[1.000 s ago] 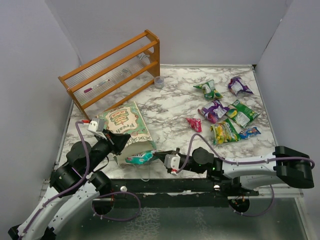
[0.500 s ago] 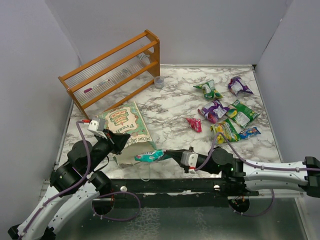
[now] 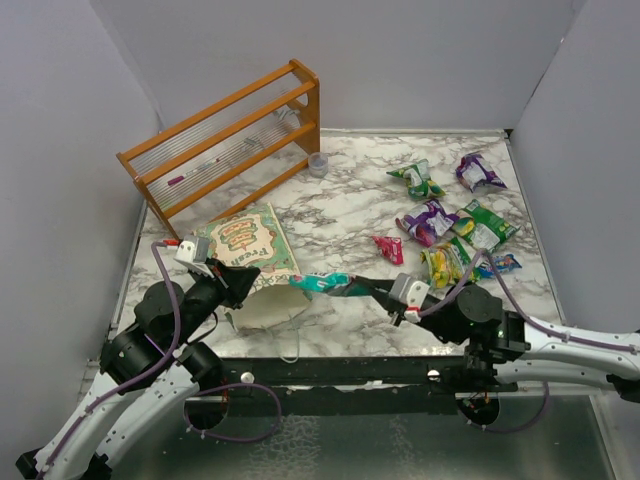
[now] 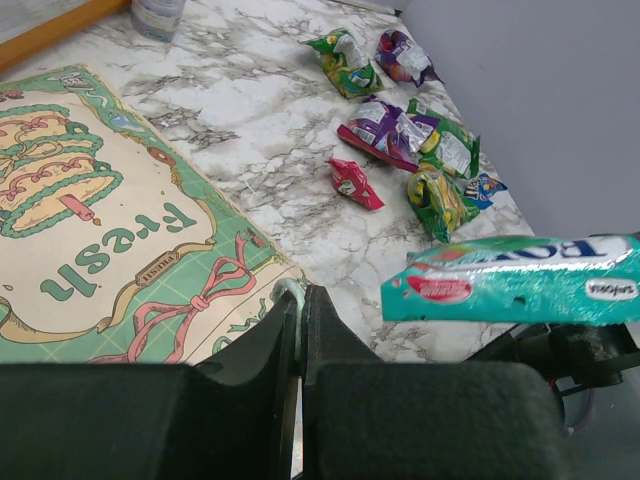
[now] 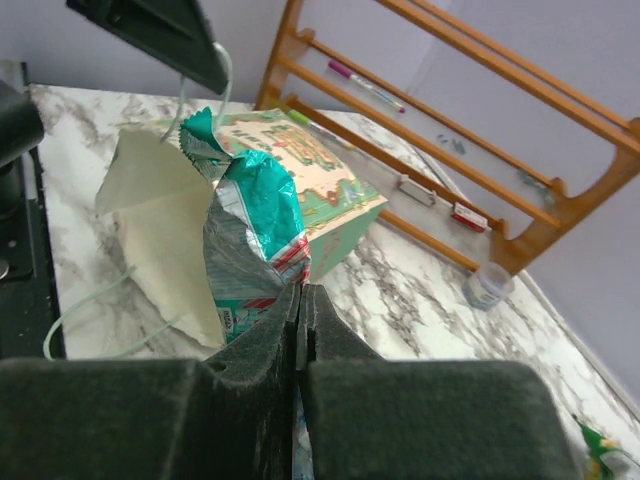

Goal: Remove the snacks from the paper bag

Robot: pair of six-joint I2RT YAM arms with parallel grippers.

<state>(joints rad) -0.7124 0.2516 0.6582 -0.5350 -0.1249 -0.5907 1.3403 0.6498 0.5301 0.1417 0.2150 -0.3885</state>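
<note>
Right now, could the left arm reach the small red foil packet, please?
Probably not: the left gripper is shut on the green paper bag, and the red packet lies well beyond it.

Wooden rack (image 3: 225, 137) far left; small cup (image 3: 318, 164) beside it; marble table (image 3: 340, 212).

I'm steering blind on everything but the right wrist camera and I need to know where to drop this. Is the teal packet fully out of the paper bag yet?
Observer: Yes. Seen from above, the teal packet hangs clear of the paper bag, just right of its mouth, pinched in the right gripper.
Operator: Where are the other snacks?
Observer: The other packets lie clustered on the right side of the table, well apart from the bag.
Operator: Is anything holding the bag?
Observer: The left gripper is shut on the bag's cord handle.
</note>
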